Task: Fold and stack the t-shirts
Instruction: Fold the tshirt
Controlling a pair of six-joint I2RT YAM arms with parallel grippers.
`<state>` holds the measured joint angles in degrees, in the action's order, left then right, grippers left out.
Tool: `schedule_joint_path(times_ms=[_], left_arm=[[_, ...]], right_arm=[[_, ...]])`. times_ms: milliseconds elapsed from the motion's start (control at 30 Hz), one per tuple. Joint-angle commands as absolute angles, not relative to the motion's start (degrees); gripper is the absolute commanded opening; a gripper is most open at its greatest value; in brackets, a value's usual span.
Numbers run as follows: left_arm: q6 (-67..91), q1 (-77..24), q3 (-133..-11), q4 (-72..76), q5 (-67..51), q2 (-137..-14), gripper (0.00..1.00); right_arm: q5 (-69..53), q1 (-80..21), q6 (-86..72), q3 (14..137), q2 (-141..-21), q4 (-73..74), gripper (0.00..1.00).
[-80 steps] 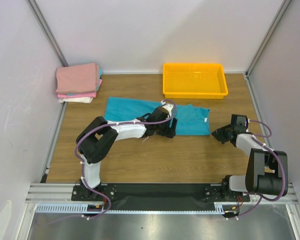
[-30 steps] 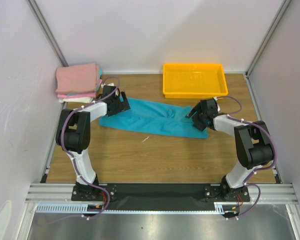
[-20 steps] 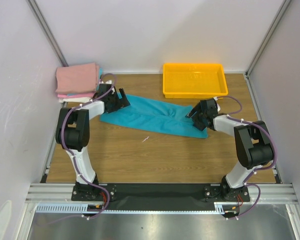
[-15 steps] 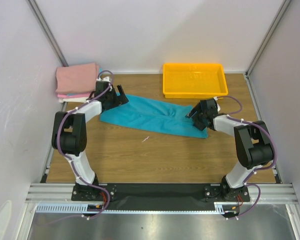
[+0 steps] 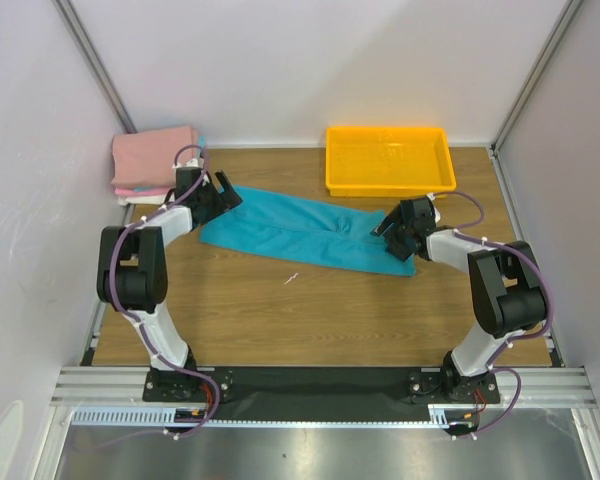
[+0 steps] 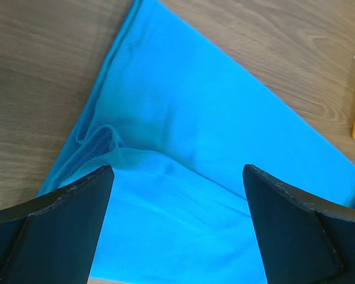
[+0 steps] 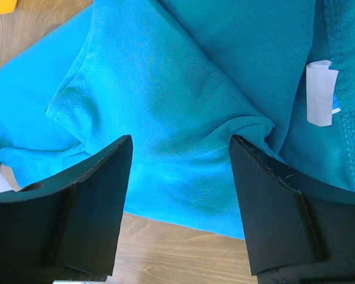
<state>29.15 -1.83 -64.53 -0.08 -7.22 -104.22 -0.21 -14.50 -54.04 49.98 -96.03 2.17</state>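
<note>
Soft cloth on teal shirt (image 5: 300,232): fine knit w/ tiny mesh pores up close, slight sheen, creased; neck hem shows raised stitching. Its neck label (image 7: 319,92): thin, white, smooth, paper-like. The folded shirts (image 5: 155,160): pink cloth, matt. The desk (image 5: 280,310): wood grain, matt, smooth. The tray (image 5: 389,160): yellow plastic, glossy. Fingers of left tool (image 6: 177,174) & right tool (image 7: 180,142): black, matt, plastic-looking, edges a bit rough. The front sheet (image 5: 320,450): bare metal, brushed, dull shine.

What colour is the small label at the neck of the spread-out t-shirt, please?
The label is white; the right wrist view shows it best.
</note>
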Motion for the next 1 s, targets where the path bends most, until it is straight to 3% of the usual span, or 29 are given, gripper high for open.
schedule_joint_path(times_ms=[0,533,833,967], left_arm=[[32.4,-1.0,-65.6,3.9,-8.6,-106.4,0.97],[35.4,-0.3,-67.8,4.8,-9.3,-109.3,0.96],[16.4,-4.5,-69.1,-4.9,-1.2,-97.0,0.95],[12.7,-7.1,-67.9,-3.9,-5.5,-94.5,0.96]], right_arm=[[1.7,-14.3,-52.7,51.8,-97.1,2.9,0.72],[1.1,-13.7,-52.0,51.4,-96.2,3.3,0.72],[1.3,-13.6,-51.7,51.3,-95.4,2.8,0.71],[1.2,-13.6,-51.4,51.2,-95.9,2.4,0.71]])
